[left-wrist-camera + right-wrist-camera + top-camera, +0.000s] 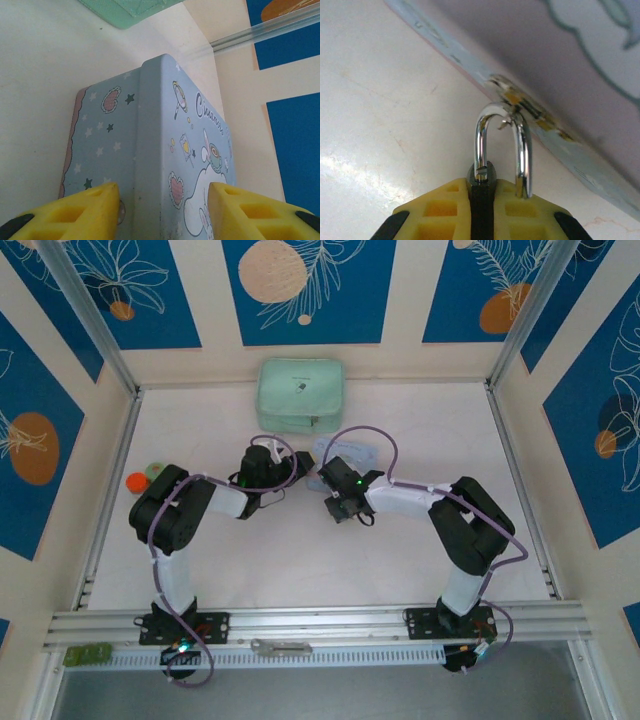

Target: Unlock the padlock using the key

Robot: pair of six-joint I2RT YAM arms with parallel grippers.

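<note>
Yellow fingers (440, 210) of the right gripper (481, 200): closed tight, with only a narrow dark slot between them, and clamped on the padlock (481, 176).

Item 1, padlock. Black body is wedged between the pads, mostly hidden. Silvery shackle (479, 140) stands straight out ahead of the fingertips, its bend hooked through a worn clasp (520, 102) on the rim of the light-blue tin (560, 60). Left leg enters the body. Right leg seems to end against the finger face, though I cannot tell whether it is seated.

Item 2, light-blue tin. Lying flat on the white table (380, 100), between the two arms.

Item 3, left gripper (162, 200). About half open, one finger on each side of the tin, and judged to be holding it steady.

Governing relation. Padlock's long axis runs in line with the right fingers, shackle away from the wrist and toward the tin. Its keyhole end is therefore judged to be buried inside the grip. Right arm is the nearer one and already holds it.

Item 4, mint pouch (300, 395). At the far wall, well apart.
</note>
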